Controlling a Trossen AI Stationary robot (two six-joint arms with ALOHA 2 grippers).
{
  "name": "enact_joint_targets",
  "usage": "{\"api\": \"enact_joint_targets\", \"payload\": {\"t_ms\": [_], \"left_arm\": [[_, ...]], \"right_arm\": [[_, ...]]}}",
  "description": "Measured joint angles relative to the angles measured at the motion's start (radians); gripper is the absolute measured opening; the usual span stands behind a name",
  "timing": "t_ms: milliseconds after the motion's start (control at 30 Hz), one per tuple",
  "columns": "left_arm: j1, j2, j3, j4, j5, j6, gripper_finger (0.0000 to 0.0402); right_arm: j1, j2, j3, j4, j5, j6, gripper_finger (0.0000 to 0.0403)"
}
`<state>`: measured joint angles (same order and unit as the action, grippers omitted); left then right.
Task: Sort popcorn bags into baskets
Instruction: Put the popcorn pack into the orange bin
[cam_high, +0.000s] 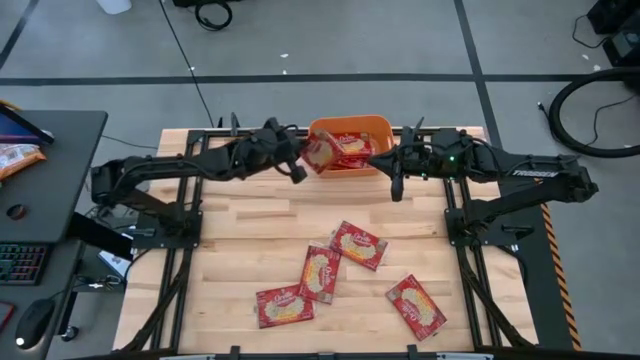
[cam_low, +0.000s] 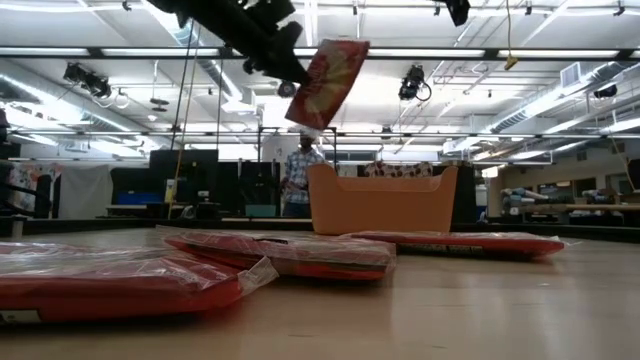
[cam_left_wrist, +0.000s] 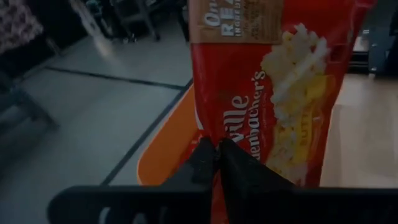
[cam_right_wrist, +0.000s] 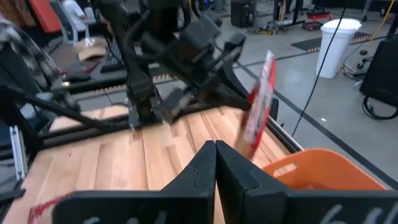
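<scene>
Basket (cam_high: 349, 127) reference: the orange bin sits at the far middle of the table (cam_high: 230, 260). Left of it, the left gripper (cam_high: 300, 165) pinches a popcorn bag (cam_high: 319, 152) at the bin's left rim. The low view shows this held bag (cam_low: 327, 82) tilted in the air above the bin (cam_low: 382, 200), a height the high view does not reveal. The left wrist view shows the fingers pressed together on the bag's (cam_left_wrist: 273, 93) lower edge. Inside the bin lies at least one more packet (cam_high: 350, 150), though the count appears uncertain. Nearer than the bin, four loose packets (cam_high: 359, 245) lie flat. Right of the bin, the right gripper (cam_high: 396, 186) hovers with its fingers (cam_right_wrist: 233, 168) pressed together, holding nothing.
</scene>
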<state>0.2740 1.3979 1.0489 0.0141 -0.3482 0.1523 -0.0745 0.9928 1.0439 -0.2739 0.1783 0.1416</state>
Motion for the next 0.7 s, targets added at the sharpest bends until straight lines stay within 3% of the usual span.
{"api": "enact_joint_targets", "payload": {"t_ms": [433,700], "left_arm": [[0.091,0.138,0.000,0.262,0.109,0.098,0.0017],[0.129,0.216,0.092,0.226,0.127,0.144,0.0017]], "right_arm": [[-0.002,0.003,0.000,0.019,0.066,0.050,0.0012],[-0.004,0.003,0.000,0.046,0.093,0.050,0.0011]]}}
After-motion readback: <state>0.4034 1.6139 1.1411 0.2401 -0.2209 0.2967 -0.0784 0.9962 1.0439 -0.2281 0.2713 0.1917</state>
